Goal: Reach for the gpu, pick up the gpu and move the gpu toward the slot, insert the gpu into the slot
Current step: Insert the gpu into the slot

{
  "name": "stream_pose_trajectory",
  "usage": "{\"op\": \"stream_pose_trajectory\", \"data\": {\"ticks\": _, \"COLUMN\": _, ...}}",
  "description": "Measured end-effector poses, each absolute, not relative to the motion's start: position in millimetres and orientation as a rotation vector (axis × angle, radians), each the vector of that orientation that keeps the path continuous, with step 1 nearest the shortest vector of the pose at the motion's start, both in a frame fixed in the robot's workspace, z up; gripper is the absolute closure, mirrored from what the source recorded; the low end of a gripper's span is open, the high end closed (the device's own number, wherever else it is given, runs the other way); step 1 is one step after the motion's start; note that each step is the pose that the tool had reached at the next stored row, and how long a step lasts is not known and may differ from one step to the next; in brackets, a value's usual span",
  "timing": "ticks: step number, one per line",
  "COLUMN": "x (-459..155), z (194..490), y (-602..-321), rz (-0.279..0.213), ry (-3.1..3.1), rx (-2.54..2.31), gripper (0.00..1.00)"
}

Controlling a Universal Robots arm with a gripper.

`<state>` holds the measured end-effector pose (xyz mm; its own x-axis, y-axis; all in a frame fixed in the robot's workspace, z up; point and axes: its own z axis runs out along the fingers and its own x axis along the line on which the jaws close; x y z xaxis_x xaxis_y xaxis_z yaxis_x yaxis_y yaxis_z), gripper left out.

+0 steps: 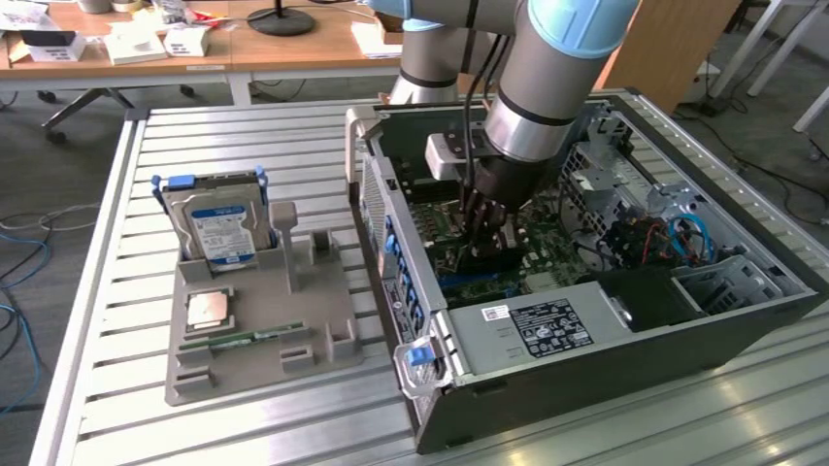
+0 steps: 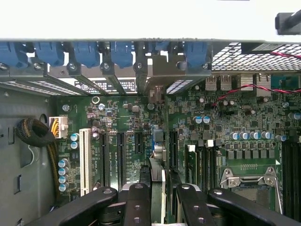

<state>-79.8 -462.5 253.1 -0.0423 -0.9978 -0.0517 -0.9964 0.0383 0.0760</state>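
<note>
1. I read the gripper (image 1: 490,221) as clamped on the gpu (image 1: 487,254): it reaches down into the open computer case (image 1: 622,374), and the dark card hangs from its fingertips just above the green motherboard (image 1: 550,248).
2. On the wrist view the black fingers (image 2: 137,202) sit on either side of the gpu (image 2: 158,162), which I see edge-on as a thin strip in the narrow gap between them. So I judge it grasped, not loose.
3. The card's long axis runs away from the gripper toward the rear wall of the case, where the blue retaining clips (image 2: 121,52) line up. Its silver bracket end (image 2: 157,92) is at that wall.
4. The slot (image 1: 469,283) is the blue strip on the motherboard, directly under the card. On the wrist view a bit of its blue (image 2: 158,135) shows along the card's edge, parallel to the black connectors (image 2: 120,157) beside it.
5. So card and slot look lined up lengthwise, one above the other. I cannot tell whether the card's lower edge touches the slot or is seated in it.
6. The processor socket (image 2: 249,181) lies well to one side of the card's line. The hard drive (image 1: 223,221) stands outside the case, on the grey holder (image 1: 317,320).
</note>
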Motion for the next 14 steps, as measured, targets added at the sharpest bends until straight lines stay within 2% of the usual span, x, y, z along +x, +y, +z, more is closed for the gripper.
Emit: {"op": "stream_pose_trajectory", "data": {"ticks": 14, "x": -87.3, "z": 253.0, "y": -462.8, "rz": -0.127, "ry": -2.256, "rx": 2.167, "gripper": 0.74}}
